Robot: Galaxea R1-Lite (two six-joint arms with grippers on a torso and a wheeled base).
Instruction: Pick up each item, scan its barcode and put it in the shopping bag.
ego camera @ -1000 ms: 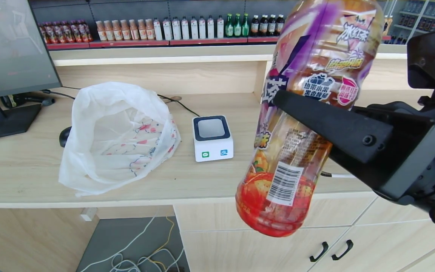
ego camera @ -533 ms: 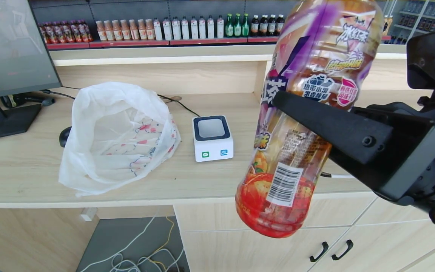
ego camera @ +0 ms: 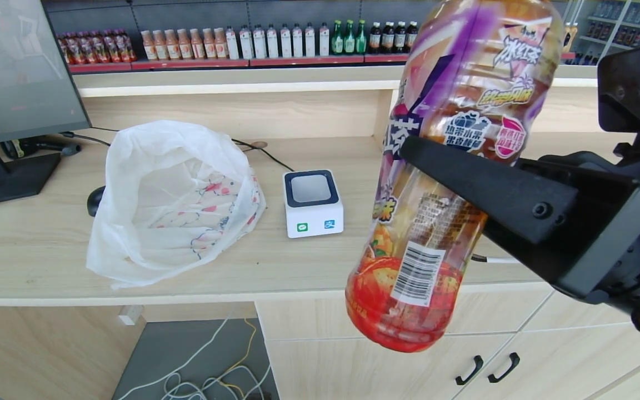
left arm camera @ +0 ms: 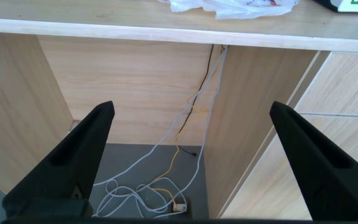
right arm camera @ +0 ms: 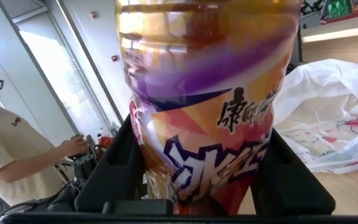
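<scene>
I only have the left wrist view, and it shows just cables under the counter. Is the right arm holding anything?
Observer: Yes, the right gripper is shut on a bottle, held in the air.
Operator: Where's its barcode?
Observer: The barcode is near the bottle's lower end, facing the head camera.
Operator: And the scanner?
Observer: The scanner sits on the counter, window up, beside the open shopping bag on its right.

Head camera: elevated, facing forward and down across the desk (ego camera: 36, 244), with the bottle (ego camera: 442, 183) very near the lens. Left wrist camera: above desk-top level, facing the desk front between the fingers of the left tool (left arm camera: 191, 109). Right wrist camera: close behind the bottle. All three views share the shopping bag (ego camera: 170, 189).
</scene>
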